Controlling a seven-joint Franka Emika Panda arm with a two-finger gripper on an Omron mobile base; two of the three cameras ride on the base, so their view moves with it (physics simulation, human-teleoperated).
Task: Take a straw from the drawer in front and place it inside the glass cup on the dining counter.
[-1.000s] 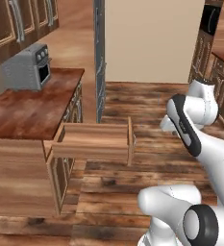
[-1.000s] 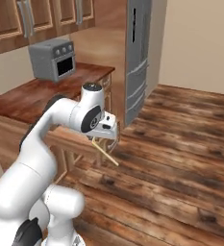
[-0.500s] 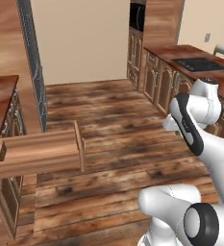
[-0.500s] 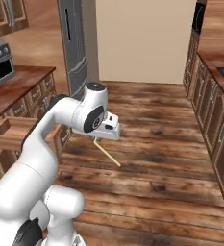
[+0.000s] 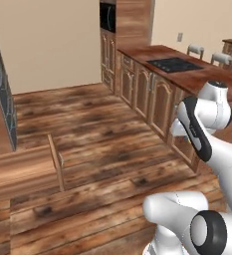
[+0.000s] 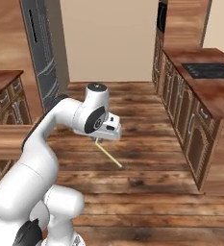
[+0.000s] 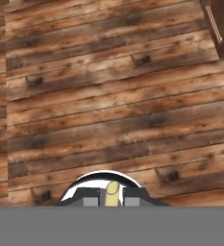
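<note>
Pale yellow, the straw [image 6: 108, 154] juts down and to the right from the gripper [image 6: 98, 139], whose fingers are clamped together on its upper end — in the hand view the straw [image 7: 112, 194] shows as a short stub between the two dark tips. Below it lies bare plank floor [image 7: 113, 105]. The drawer [image 5: 23, 169] stands pulled out at the left of the left base view; its inside cannot be made out. A cooktop [image 5: 173, 64] sits in the counter [image 5: 152, 52] on the right.
</note>
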